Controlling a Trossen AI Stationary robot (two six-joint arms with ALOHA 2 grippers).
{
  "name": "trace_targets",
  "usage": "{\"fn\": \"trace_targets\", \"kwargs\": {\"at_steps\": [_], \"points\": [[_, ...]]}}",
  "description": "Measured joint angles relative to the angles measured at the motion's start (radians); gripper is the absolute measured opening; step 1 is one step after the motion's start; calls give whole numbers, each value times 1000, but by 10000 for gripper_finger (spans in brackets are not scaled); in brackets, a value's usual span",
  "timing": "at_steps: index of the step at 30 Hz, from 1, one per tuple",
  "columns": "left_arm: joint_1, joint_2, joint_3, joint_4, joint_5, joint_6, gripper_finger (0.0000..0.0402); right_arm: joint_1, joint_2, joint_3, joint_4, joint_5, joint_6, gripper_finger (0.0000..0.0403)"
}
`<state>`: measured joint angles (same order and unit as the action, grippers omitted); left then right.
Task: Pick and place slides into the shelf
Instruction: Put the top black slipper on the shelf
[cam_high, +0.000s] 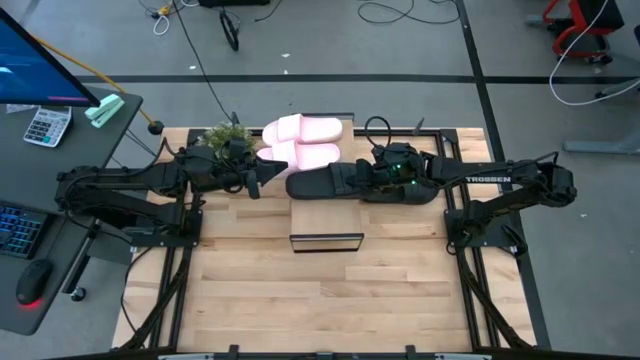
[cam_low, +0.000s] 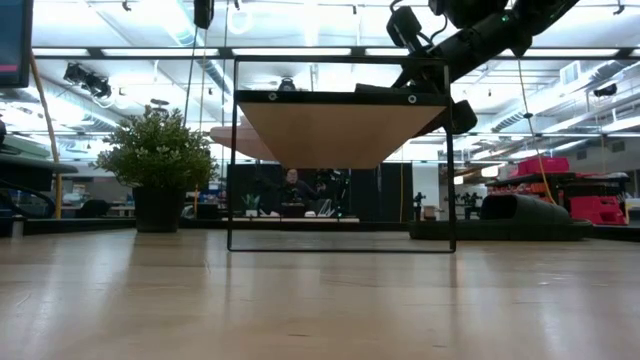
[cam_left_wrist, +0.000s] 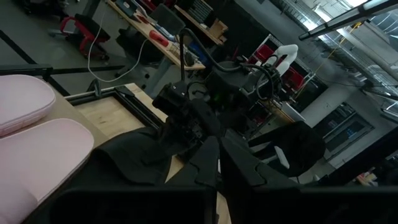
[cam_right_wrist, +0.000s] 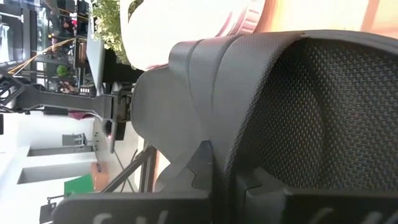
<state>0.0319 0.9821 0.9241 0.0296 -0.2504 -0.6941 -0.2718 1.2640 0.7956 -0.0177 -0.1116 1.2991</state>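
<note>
The right pincer (cam_high: 372, 178) is clamped on a black slide (cam_high: 325, 183) atop the shelf (cam_high: 326, 225), its fingers (cam_right_wrist: 214, 186) pinching the strap. Just beside that slide, the left pincer (cam_high: 262, 175) hovers with fingers nearly together, gripping nothing. The pink slides (cam_high: 303, 140) lie on the shelf's far end, a potted plant (cam_high: 228, 138) beside them on the worktop (cam_high: 320, 290).

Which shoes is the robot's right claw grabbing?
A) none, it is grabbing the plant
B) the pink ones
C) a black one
C: in the high view the right gripper sits on a black slide, and its wrist view shows the dark fingers closed on that slide's black strap, while the pink slides lie untouched beside it.
</note>
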Motion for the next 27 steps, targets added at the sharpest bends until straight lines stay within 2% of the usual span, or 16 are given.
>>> {"fn": "trace_targets", "kwargs": {"at_steps": [27], "points": [[0, 0, 0, 0, 0, 0, 14, 1, 0, 0, 0, 34, -2, 17]]}}
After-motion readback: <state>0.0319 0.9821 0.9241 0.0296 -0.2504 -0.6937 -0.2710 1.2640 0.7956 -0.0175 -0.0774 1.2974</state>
